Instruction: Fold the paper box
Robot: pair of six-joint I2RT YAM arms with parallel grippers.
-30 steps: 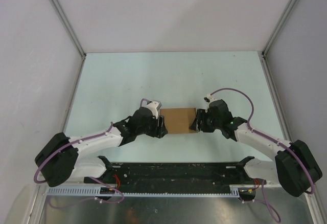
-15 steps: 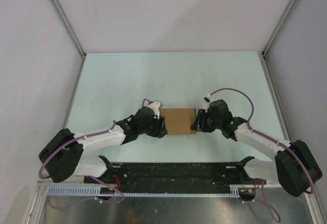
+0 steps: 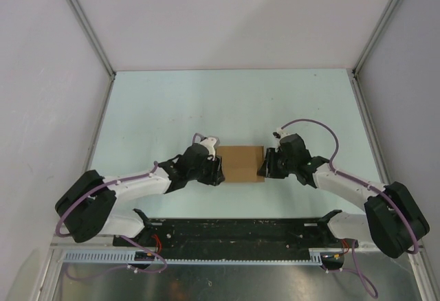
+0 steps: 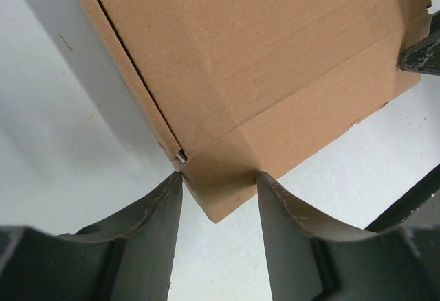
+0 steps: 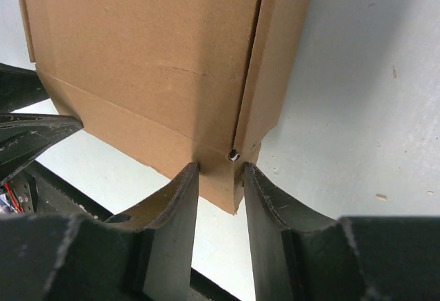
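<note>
The paper box [image 3: 239, 162] is a plain brown cardboard rectangle lying in the middle of the table between my two arms. My left gripper [image 3: 217, 168] is at its left end. In the left wrist view the box's [image 4: 261, 60] near corner sits between the left gripper's [image 4: 220, 177] fingers, and both tips touch the cardboard. My right gripper [image 3: 264, 166] is at the right end. The right wrist view shows the right gripper [image 5: 220, 167] shut narrowly on the corner of the box [image 5: 137, 60], beside a side flap with a thin open seam.
A black rail [image 3: 234, 232] runs along the near table edge between the arm bases. White walls with metal corner posts [image 3: 82, 23] enclose the pale table [image 3: 158, 108] on three sides. Each wrist view shows the other gripper's dark fingers [image 4: 423, 50] across the box.
Both grippers have narrowed onto the box's near corners, the right one more. The left arm has shifted slightly right. The box has stayed in place.
</note>
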